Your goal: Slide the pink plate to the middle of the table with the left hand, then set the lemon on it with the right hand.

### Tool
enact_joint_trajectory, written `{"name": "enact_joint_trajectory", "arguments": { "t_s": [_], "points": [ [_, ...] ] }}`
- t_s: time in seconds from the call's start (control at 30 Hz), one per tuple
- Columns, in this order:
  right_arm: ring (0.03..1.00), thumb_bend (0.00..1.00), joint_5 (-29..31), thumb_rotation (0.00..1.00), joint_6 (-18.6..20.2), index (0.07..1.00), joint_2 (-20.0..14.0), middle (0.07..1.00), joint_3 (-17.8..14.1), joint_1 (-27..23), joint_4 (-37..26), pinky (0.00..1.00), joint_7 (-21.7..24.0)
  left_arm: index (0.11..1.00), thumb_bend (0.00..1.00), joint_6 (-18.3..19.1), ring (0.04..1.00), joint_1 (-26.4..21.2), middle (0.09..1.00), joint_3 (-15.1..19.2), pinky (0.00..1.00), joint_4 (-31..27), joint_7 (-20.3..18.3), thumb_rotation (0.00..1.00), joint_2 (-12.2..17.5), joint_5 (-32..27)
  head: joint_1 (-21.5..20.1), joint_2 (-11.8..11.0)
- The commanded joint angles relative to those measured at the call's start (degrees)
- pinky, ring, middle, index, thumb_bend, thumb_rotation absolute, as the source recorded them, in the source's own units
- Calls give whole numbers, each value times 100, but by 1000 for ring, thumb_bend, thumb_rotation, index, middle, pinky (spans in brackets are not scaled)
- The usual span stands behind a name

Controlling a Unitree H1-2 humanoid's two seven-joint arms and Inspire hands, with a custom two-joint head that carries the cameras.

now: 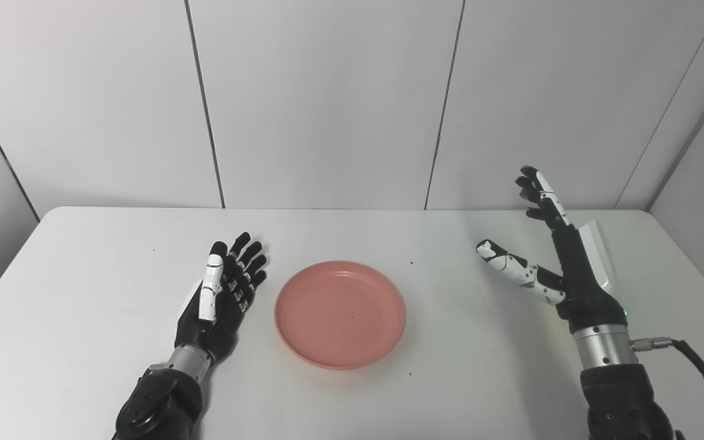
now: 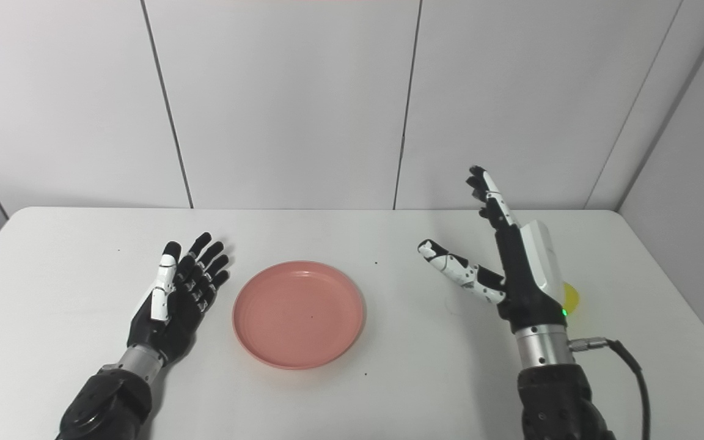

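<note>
The pink plate (image 1: 340, 314) lies flat near the middle of the white table (image 1: 83, 293), empty. The left hand (image 1: 223, 293) rests just beside its left rim, fingers spread and holding nothing, not touching it. The right hand (image 2: 511, 269) stands raised to the plate's right, well apart from it, fingers splayed and empty. The lemon (image 2: 570, 298) shows only as a yellow sliver behind that hand's right side.
</note>
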Motion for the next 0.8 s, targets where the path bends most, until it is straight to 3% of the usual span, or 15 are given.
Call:
{"name": "enact_joint_trajectory", "arguments": {
  "t_s": [0.0, 0.37, 0.77],
  "points": [
    [898, 807, -39, 606, -81, 943, -232, 918, -92, -224, -96, 829, 44, 966, 565, 68, 977, -44, 975, 38, 1000, 118, -31, 1000, 97, -23, 8, 7],
    [863, 865, -450, 516, 115, 927, -741, 892, -324, -226, -102, 767, 208, 971, 567, 8, 981, -60, 977, 38, 1000, 161, -112, 1000, 188, -98, -185, 21],
    [903, 895, -319, 475, 119, 933, -1322, 922, -662, -87, 105, 837, 469, 977, 568, -40, 991, -93, 987, 78, 1000, 259, -228, 1000, 294, -160, -318, 78]
  ]
}}
